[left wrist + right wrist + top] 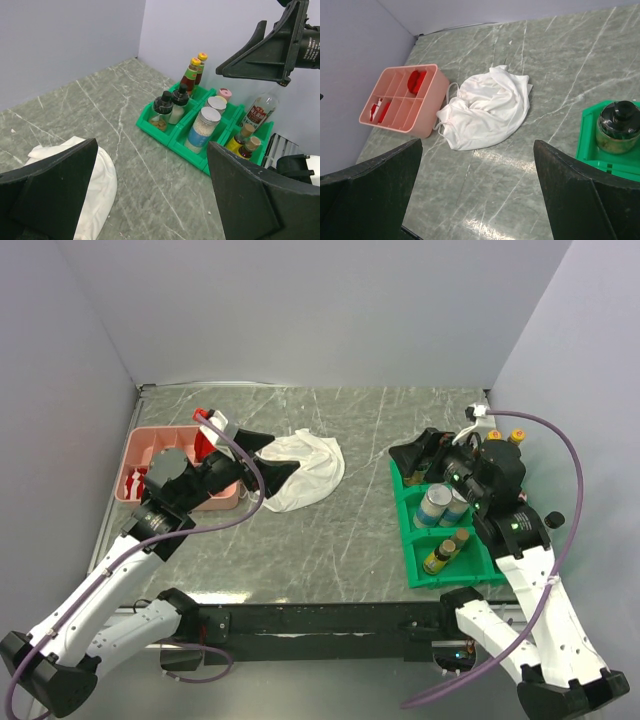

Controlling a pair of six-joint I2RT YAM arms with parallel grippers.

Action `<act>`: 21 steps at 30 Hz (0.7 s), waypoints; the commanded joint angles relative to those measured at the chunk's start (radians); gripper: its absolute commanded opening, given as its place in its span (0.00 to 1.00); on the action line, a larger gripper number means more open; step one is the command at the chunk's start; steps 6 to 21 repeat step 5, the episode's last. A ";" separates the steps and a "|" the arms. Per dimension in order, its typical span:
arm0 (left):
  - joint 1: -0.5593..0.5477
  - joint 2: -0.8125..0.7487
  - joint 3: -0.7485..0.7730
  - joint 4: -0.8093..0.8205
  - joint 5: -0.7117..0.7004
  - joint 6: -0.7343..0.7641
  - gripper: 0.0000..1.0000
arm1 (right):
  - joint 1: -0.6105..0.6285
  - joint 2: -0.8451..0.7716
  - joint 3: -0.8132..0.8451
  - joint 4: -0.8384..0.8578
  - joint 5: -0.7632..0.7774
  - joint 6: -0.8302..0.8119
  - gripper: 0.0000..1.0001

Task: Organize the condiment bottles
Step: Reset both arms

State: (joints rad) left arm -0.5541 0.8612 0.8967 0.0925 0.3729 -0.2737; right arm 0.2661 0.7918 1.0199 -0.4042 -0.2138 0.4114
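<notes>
Condiment bottles (434, 506) partly behind right arm (530, 562)

Bottles (202, 129) in tray (182, 148) right — cloth (305, 470) centre, box (150, 445) left

Grey-green table (350, 540) veined white; lilac walls (300, 310); white cloth (305, 468); pink tray (432, 110); green tray (180, 146) holding bottles (202, 129) capped yellow, black, pink, silver.

The table (530, 170) is surfaced in smooth, grey-green veined stone-look material with a soft sheen, and the crumpled white cloth (487, 107) is seen as thin, matt fabric. The pink tray (427, 120) and the green tray (152, 129) are moulded in smooth plastic, the green glossier. The condiment bottles (202, 131) are shown as clear, glossy glass or plastic, two topped by metallic-looking silver caps (210, 115).
</notes>
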 commanded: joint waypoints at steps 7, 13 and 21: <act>-0.004 -0.011 -0.001 0.026 -0.012 0.022 0.97 | 0.002 -0.002 0.003 0.031 -0.013 -0.011 1.00; -0.004 -0.011 -0.001 0.026 -0.012 0.022 0.97 | 0.002 -0.002 0.003 0.031 -0.013 -0.011 1.00; -0.004 -0.011 -0.001 0.026 -0.012 0.022 0.97 | 0.002 -0.002 0.003 0.031 -0.013 -0.011 1.00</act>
